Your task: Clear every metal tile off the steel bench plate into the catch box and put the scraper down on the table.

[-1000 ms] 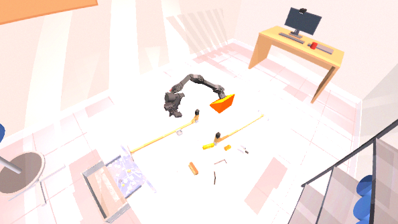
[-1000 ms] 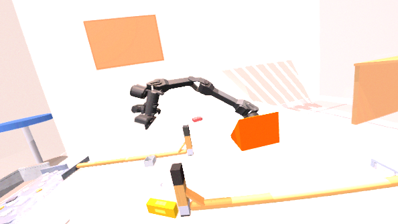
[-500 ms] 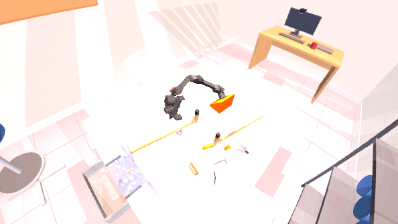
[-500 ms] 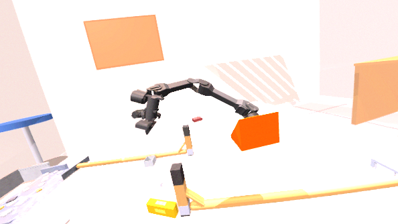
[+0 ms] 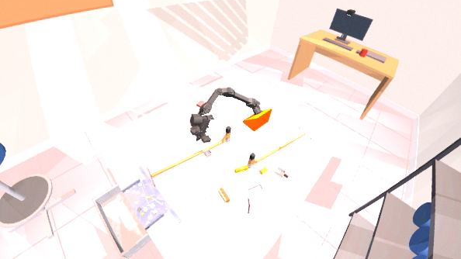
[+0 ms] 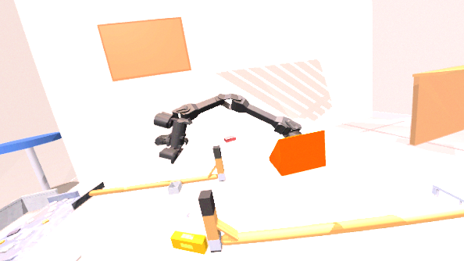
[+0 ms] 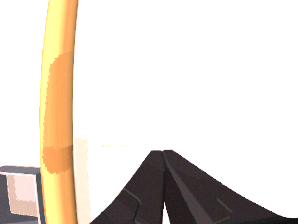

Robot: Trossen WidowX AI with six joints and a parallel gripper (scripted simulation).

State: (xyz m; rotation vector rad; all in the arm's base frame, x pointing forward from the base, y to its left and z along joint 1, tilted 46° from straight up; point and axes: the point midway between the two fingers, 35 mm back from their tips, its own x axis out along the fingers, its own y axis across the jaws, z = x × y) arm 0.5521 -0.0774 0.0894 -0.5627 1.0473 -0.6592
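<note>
The long scraper lies on the table, a thin yellow pole with a dark blade at the steel bench plate. Its upright grip stands at the other end. Several small metal tiles lie scattered on the plate. The grey catch box sits at the plate's far end. My gripper is shut on nothing and hangs above the table beside the pole, apart from it. The wrist view shows the pole to the left of the fingers.
A small grey box sits beside the pole. A second long tool lies nearby with a yellow block at its end. An orange wedge stands at the arm's base.
</note>
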